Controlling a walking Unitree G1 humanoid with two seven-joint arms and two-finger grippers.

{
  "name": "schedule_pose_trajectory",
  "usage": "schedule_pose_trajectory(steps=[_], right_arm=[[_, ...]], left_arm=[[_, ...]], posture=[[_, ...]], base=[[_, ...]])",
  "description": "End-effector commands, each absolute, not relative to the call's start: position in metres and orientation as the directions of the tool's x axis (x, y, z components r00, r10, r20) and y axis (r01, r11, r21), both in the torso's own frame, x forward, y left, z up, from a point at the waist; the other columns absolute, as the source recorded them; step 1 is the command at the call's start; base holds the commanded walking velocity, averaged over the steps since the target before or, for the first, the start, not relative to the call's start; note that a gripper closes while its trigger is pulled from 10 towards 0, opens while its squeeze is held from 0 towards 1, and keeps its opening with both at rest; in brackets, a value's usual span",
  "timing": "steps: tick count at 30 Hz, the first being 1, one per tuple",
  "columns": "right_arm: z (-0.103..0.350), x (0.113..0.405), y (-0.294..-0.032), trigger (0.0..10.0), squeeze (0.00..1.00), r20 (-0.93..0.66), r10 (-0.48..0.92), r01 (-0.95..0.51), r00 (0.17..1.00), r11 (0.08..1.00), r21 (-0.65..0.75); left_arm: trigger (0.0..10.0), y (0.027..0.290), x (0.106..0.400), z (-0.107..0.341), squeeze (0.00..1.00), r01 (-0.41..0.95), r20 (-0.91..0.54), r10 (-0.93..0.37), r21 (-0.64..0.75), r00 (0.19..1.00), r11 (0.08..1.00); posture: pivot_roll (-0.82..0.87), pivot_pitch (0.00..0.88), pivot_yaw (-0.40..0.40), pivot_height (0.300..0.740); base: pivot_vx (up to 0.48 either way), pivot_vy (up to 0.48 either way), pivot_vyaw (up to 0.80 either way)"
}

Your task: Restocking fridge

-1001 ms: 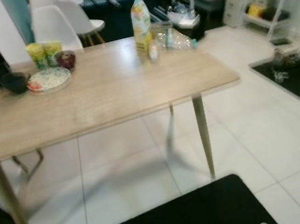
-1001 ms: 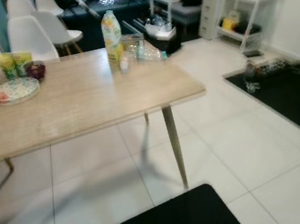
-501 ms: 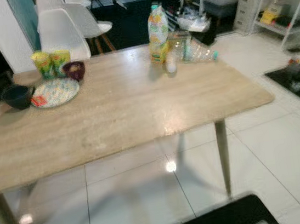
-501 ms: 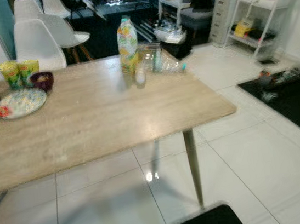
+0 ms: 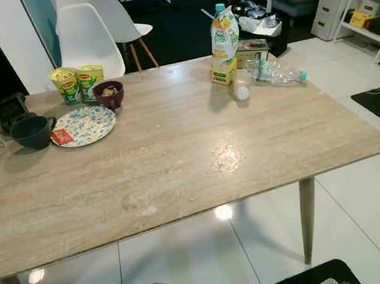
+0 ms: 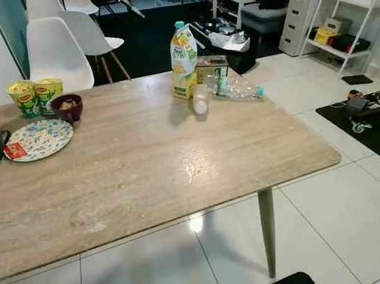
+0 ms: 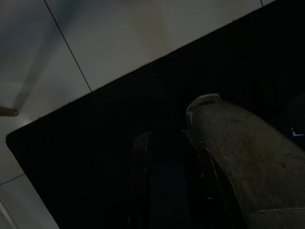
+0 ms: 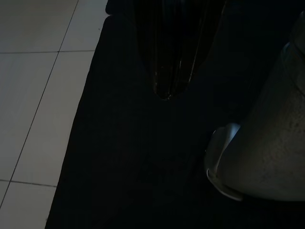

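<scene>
White floor tiles (image 5: 364, 189) and a long pale wooden tabletop (image 5: 164, 159) are seen before the robot, with white plastic chairs (image 5: 92, 36) behind the tabletop and white shelves further back at the right. No fridge can be seen in these views.

At the far right part of the tabletop the likely goods for restocking are grouped: a tall yellow and green juice carton with a blue cap (image 5: 223, 45), a small white round bottle (image 5: 241, 92) just in front of it, a clear plastic bottle lying on its side (image 5: 276, 74), and a small box (image 5: 251, 48) behind. At the far left a patterned round plate (image 5: 84, 125), a dark blue bowl (image 5: 33, 132), a maroon bowl (image 5: 109, 94) and two green and yellow cups (image 5: 77, 83) are placed.

Both arms hang low over a black mat. The left end effector (image 7: 167, 143) is seen in its dark wrist view with a narrow gap between the fingers, and nothing is held. The right end effector (image 8: 167, 90) is seen with its fingers closed together, also empty.

The step in hand is judged to be the approach; nothing is picked yet. For the next move, the robot should be brought nearer to the right end of the tabletop, an arm raised and its fingers opened wide around the juice carton.
</scene>
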State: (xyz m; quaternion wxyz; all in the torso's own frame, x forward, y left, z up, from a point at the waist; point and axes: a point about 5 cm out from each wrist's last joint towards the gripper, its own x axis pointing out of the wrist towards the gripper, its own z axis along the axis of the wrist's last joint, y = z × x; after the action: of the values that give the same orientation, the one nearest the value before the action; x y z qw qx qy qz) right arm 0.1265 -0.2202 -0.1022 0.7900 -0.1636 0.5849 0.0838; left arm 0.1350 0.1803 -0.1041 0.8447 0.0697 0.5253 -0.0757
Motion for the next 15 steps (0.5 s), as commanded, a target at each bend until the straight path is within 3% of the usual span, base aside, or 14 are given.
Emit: schedule_pose_trajectory(steps=[1, 5, 12, 15], right_arm=[[-0.1023, 0.1240, -0.2236, 10.0, 0.00, -0.954, -0.065, -0.322, 0.292, 0.933, -0.162], [-0.1022, 0.1242, -0.2236, 10.0, 0.00, -0.954, -0.064, -0.324, 0.292, 0.932, -0.162], [-0.1022, 0.1241, -0.2238, 10.0, 0.00, -0.955, -0.063, -0.325, 0.291, 0.932, -0.160], [-0.1021, 0.1241, -0.2242, 10.0, 0.00, -0.955, -0.063, -0.325, 0.290, 0.932, -0.160]], left_arm=[[10.0, 0.1786, 0.1180, -0.1101, 0.00, 0.192, -0.925, -0.056, 0.019, 0.377, 0.981], [10.0, 0.1781, 0.1178, -0.1102, 0.00, 0.203, -0.927, -0.063, 0.014, 0.369, 0.979], [10.0, 0.1776, 0.1173, -0.1104, 0.00, 0.212, -0.930, -0.070, 0.009, 0.360, 0.977], [10.0, 0.1777, 0.1173, -0.1104, 0.00, 0.186, -0.928, -0.060, 0.010, 0.368, 0.982]], posture=[[0.03, 0.000, -0.042, 0.740], [0.03, 0.000, -0.043, 0.740], [0.03, 0.000, -0.042, 0.740], [0.03, 0.000, -0.043, 0.740]], base=[[0.000, 0.000, 0.00], [0.000, 0.000, 0.00], [0.000, -0.463, 0.00], [0.000, -0.105, 0.00]])
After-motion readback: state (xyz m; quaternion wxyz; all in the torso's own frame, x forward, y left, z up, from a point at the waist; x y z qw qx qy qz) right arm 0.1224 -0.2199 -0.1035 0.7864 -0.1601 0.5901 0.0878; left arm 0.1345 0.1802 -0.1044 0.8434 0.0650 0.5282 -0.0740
